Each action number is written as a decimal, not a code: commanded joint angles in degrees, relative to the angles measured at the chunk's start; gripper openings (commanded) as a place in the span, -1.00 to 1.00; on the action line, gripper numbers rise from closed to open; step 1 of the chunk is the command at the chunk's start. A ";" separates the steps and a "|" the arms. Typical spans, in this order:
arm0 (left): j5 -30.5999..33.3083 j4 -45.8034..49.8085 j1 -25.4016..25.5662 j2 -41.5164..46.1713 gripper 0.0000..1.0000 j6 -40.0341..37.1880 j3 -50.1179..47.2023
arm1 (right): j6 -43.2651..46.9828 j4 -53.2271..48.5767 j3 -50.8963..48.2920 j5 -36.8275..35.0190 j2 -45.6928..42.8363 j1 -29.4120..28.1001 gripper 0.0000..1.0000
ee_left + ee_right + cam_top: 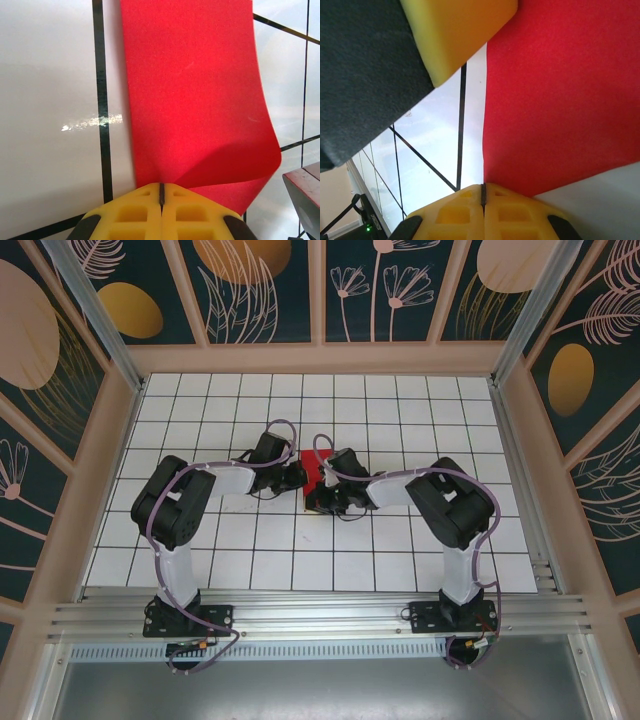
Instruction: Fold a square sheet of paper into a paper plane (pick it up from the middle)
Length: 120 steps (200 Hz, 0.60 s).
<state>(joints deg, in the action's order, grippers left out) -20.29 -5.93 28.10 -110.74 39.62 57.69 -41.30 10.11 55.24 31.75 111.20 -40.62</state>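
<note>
The left claw (161,192) is closed tight with an edge of the square sheet of paper (195,100) nipped in its seam. From there the paper lifts off the table (50,75) and rolls into a soft, uncreased curl. The sheet lies mid-table between the two arms. It is thin, matte, bright red and faintly grainy, and the white tiles under it are glossy and look slippery. The right claw (482,190) is also fully closed, its yellow, hollow-celled tips on a flat corner of the sheet. It seems to pin that corner, though I cannot tell whether any paper sits between the jaws. This looks like an early fold. Next a bottom corner needs folding over diagonally, then pressing flat.
</note>
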 commanded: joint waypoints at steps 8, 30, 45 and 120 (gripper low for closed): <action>4.30 2.07 -0.01 -1.06 -0.96 0.80 -1.62 | -1.22 -3.18 2.04 -2.99 2.28 -0.77 -0.89; 4.54 2.24 -0.08 -0.93 -0.96 0.65 -1.67 | -1.12 -2.95 2.34 -2.99 -0.34 -0.72 -0.89; 4.57 2.41 -0.08 -0.93 -0.96 0.47 -1.67 | -0.59 -2.57 2.03 -4.48 -4.28 -0.47 -0.88; 4.56 2.33 -0.05 -1.22 -0.95 0.31 -1.68 | 1.30 -3.75 3.50 -6.44 -3.27 2.35 -0.86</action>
<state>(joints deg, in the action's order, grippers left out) -19.46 -6.28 28.14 -110.74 39.75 57.65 -41.67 7.46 56.53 26.00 105.12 -38.44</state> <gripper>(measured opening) 0.056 0.072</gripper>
